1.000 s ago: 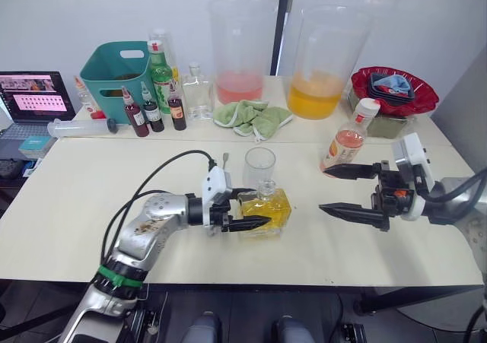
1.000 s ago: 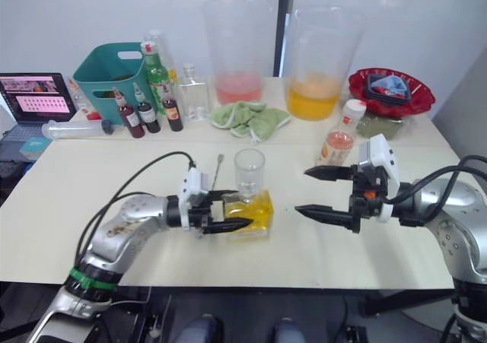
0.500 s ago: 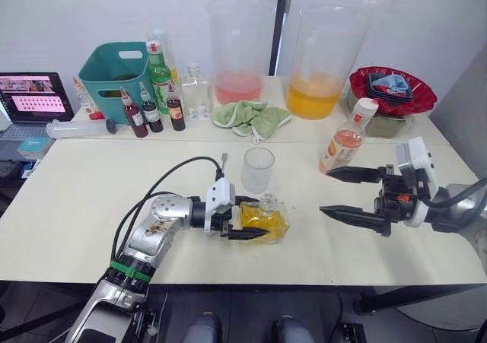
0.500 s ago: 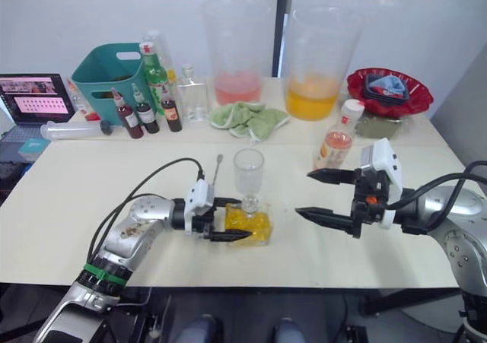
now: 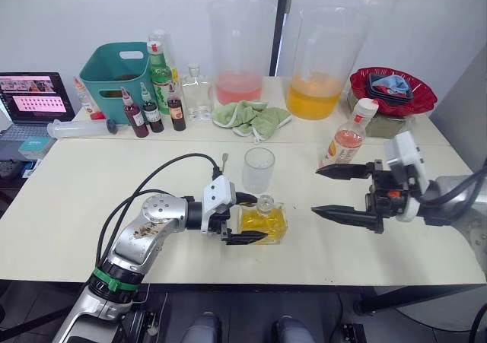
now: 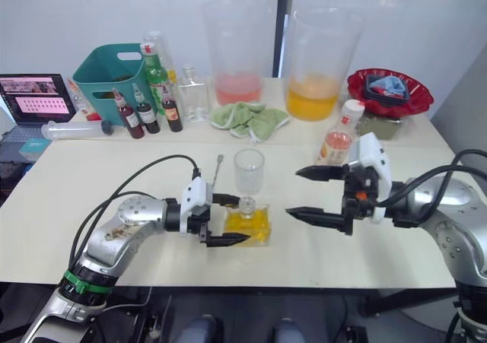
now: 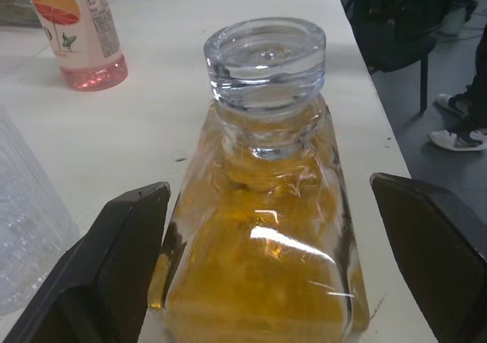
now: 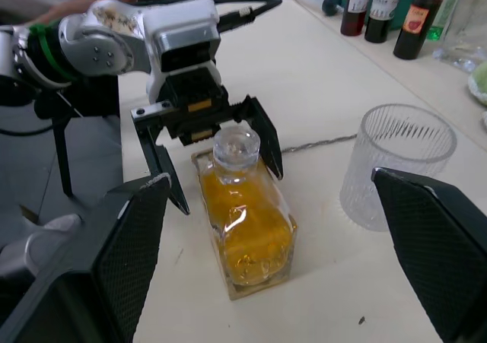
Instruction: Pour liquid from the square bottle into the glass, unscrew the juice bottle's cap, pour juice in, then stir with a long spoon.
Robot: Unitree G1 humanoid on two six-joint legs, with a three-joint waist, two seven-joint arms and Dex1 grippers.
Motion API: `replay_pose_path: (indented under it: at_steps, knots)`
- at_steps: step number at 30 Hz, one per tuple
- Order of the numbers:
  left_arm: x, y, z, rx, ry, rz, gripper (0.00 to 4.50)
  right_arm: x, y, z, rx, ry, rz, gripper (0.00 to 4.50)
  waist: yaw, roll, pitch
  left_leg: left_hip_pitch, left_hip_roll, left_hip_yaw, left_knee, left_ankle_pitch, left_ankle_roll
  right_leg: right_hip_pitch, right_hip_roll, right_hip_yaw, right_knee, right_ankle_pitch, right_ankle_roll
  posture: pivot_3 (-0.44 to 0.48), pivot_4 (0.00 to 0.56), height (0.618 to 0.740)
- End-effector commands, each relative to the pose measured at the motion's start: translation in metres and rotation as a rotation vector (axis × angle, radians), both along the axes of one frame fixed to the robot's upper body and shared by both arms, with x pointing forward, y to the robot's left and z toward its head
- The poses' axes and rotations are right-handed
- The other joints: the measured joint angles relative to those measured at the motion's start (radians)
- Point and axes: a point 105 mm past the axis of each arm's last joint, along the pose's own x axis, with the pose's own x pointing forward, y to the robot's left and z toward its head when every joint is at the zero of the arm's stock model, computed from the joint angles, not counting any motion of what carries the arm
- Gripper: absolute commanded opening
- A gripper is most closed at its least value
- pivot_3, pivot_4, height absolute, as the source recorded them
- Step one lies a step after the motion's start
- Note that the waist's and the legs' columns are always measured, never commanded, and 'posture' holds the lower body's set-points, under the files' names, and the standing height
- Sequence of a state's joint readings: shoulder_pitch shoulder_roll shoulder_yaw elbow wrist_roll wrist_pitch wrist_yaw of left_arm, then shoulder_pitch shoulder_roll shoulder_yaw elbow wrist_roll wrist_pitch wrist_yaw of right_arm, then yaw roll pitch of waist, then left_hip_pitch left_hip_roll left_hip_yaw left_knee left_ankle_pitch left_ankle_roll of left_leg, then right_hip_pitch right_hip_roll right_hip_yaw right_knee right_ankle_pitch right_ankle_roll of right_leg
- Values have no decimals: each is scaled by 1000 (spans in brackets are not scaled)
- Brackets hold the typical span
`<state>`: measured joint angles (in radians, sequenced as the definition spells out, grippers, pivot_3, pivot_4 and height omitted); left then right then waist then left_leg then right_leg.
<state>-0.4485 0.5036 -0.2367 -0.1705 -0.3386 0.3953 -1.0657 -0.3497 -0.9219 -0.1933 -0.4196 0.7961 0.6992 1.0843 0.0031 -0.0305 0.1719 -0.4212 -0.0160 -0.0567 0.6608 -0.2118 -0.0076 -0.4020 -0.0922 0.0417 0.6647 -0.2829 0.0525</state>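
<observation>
Left eye view: the left hand [image 5: 245, 217] is spread around the square bottle [image 5: 264, 221] on the counter [image 5: 76, 198], not gripping; the glass [image 5: 259, 169] stands just behind. The right hand [image 5: 329, 192] hangs released near the juice bottle [image 5: 346, 140]. A careless squeeze could tip the bottle, its stopper on. The spoon [image 5: 222, 162] is mostly hidden.

Left hand [image 5: 249, 219] open around square bottle [image 5: 264, 220], right hand [image 5: 332, 190] open nearby.
</observation>
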Motion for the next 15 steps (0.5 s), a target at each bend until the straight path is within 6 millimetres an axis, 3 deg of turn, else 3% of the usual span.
replay_pose_path:
  at_steps: [1, 7, 8, 12, 15]
  knots:
    - [1, -3, 4, 5, -29, 18, 4464, -3, 14, 9, 25, -63, 45, 4500, -1, 0, 0, 0, 0, 0, 0, 0, 0, 0, 0, 0, 0, 0, 0, 0, 150, 740]
    - [0, -5, 0, 19, -40, 13, 4464, 2, 28, 2, 47, -62, 41, 4500, -1, 0, 0, 0, 0, 0, 0, 0, 0, 0, 0, 0, 0, 0, 0, 0, 150, 740]
    - [-1, -6, -1, 18, -29, -2, 3897, 2, 31, 1, 47, -68, 46, 4500, -1, 0, 0, 0, 0, 0, 0, 0, 0, 0, 0, 0, 0, 0, 0, 0, 150, 740]
    - [-1, -6, -2, 34, -12, -17, 2764, 9, 46, -3, 22, -136, 37, 4500, -3, 0, 0, 0, 0, 0, 0, 0, 0, 0, 0, 0, 0, 0, 0, 0, 150, 740]
    - [-1, -5, -3, 42, -9, -23, 2767, 16, 54, -8, 17, -166, 19, 4500, -3, 0, 0, 0, 0, 0, 0, 0, 0, 0, 0, 0, 0, 0, 0, 0, 150, 740]
